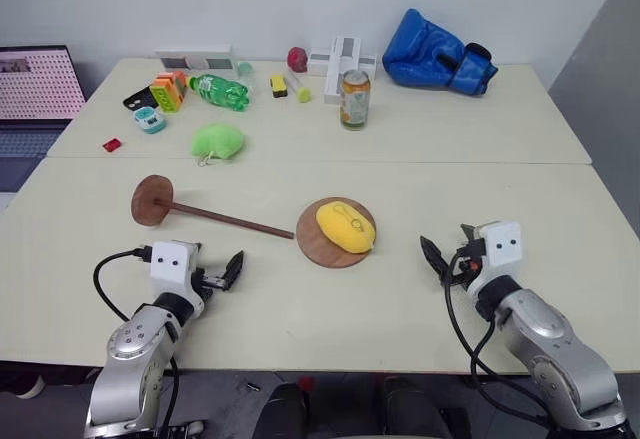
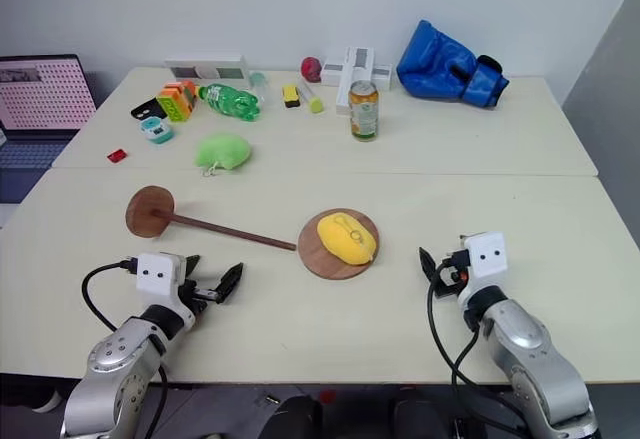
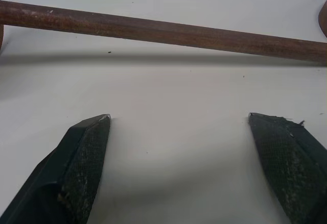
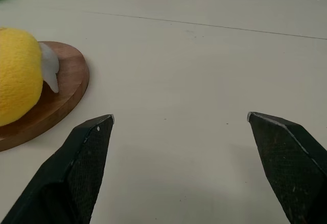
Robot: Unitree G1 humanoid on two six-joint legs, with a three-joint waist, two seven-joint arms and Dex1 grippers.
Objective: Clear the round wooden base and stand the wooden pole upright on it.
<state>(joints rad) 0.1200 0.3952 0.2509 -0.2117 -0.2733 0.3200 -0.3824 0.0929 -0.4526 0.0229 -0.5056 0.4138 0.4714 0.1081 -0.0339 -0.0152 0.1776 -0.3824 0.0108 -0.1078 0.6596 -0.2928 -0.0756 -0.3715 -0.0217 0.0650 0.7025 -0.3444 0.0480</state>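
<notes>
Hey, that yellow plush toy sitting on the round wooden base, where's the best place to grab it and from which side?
Probably across its narrow middle, from above. The yellow plush toy lies flat on the round wooden base, long axis slanting, so its sides are free. The right end effector, open, seems likelier, since the wooden pole lies on the left.

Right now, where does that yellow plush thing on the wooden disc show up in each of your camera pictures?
Left eye view: yellow plush toy near the middle, lying on the round wooden base.
Right eye view: near the middle, on the base.
Left wrist view: not in it.
Right wrist view: at the left edge, on the base.
Shared landmark: the base under it.
</notes>
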